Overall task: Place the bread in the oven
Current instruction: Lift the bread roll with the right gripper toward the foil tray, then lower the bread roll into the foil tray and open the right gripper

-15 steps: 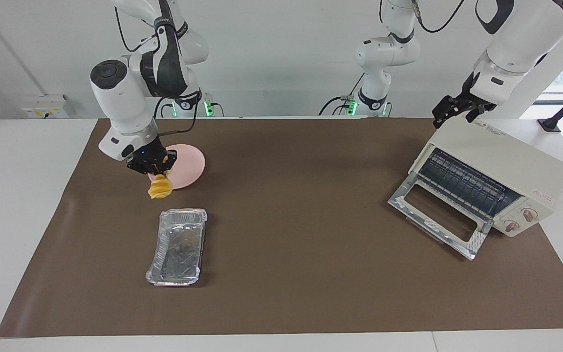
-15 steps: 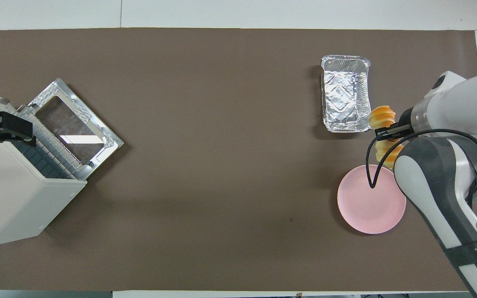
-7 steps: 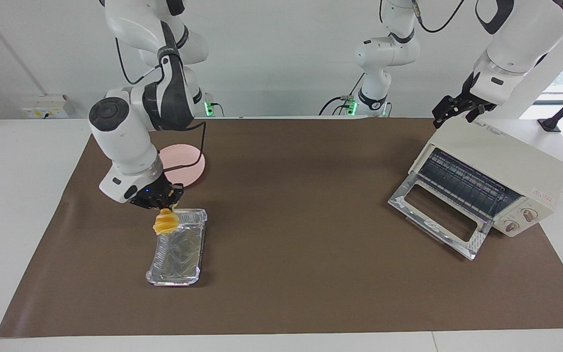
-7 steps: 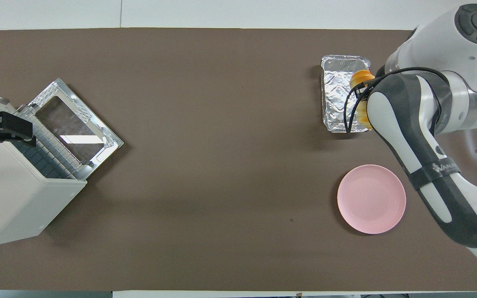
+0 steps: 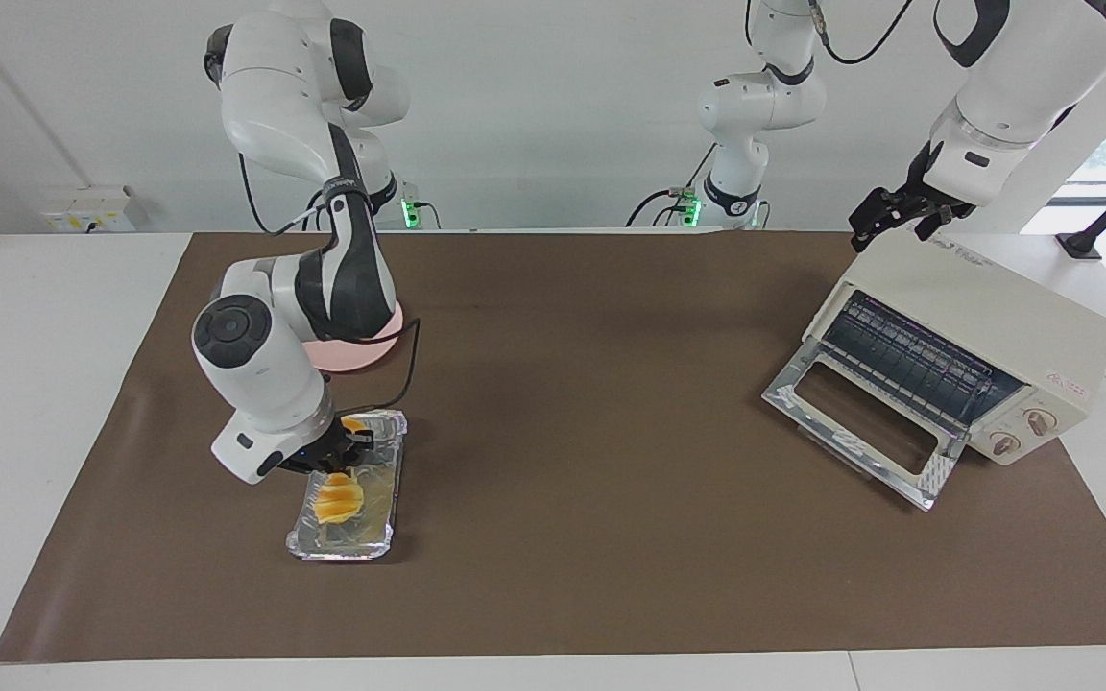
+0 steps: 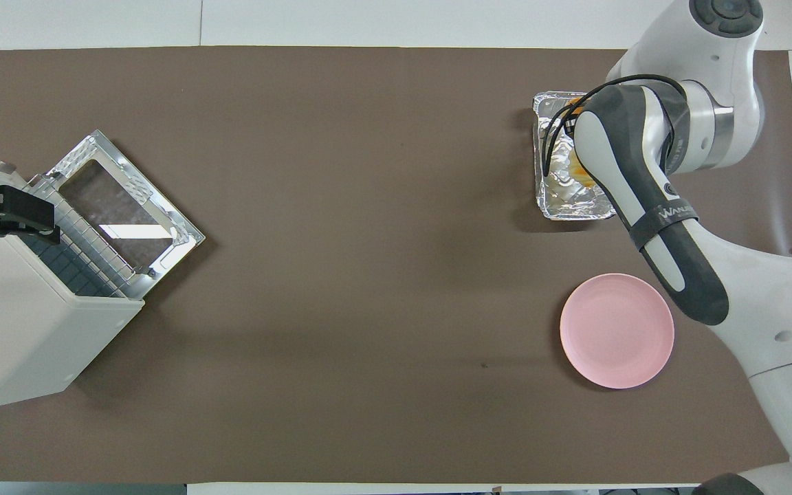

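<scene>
We see the right tool [image 5: 340,467] low over the foil tray [image 5: 392,485], closed on the bread [image 5: 337,500]. The bread shows within the tray's outline, though from here we cannot tell whether it already rests on the tray floor. From overhead the right arm covers most of it, and only a sliver of orange shows at the tray [image 6: 570,205]. The tray lies on the brown mat toward the right arm's end of the desk [image 5: 54,317], with the pink plate [image 6: 617,330] nearer to the robots than it. The oven [image 5: 975,326] stands toward the left arm's end, well apart from the bread, its door [image 5: 860,427] dropped open and its rack showing. The left tool [image 5: 889,221] waits over the oven's top, fingers spread and holding nothing.
</scene>
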You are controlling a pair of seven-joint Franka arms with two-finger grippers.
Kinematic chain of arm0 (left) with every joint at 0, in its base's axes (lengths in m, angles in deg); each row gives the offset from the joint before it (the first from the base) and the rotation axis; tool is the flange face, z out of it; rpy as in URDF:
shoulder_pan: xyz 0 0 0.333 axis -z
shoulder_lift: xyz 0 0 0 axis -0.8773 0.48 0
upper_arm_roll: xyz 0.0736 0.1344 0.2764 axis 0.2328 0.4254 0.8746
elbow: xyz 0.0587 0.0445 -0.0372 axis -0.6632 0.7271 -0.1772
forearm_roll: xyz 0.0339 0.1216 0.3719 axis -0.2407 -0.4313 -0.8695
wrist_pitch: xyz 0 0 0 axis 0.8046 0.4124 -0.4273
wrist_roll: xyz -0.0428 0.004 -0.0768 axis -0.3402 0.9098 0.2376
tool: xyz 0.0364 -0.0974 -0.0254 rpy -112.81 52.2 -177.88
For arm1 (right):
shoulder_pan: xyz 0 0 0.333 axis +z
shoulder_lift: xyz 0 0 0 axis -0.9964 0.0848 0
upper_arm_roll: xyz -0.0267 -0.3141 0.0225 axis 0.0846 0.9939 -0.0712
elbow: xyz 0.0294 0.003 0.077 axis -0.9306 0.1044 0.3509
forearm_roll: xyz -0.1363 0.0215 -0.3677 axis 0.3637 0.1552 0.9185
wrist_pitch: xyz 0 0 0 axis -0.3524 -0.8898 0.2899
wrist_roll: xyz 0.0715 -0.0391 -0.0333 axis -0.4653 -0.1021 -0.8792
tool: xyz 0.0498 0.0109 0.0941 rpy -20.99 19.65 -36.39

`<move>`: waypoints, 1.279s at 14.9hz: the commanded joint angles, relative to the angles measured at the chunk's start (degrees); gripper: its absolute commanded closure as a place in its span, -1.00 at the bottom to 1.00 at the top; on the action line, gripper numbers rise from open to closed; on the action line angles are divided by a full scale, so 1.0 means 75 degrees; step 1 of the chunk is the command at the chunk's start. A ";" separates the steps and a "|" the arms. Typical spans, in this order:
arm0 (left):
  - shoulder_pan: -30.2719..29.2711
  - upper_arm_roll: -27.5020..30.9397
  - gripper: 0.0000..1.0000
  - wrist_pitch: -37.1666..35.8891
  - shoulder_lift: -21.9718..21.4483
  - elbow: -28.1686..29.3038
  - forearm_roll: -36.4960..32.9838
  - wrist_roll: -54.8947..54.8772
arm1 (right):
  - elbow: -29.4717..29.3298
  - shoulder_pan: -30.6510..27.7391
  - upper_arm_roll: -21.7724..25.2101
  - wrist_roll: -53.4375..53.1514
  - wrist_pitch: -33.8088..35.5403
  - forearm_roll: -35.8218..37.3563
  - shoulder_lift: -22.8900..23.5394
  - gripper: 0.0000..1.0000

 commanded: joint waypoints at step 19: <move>-0.0078 -0.0015 -1.00 -0.0146 -0.0066 -0.0056 0.0117 -0.0032 | 0.1000 -0.0025 0.0021 -0.0257 -0.0732 -0.0047 -0.0278 -1.00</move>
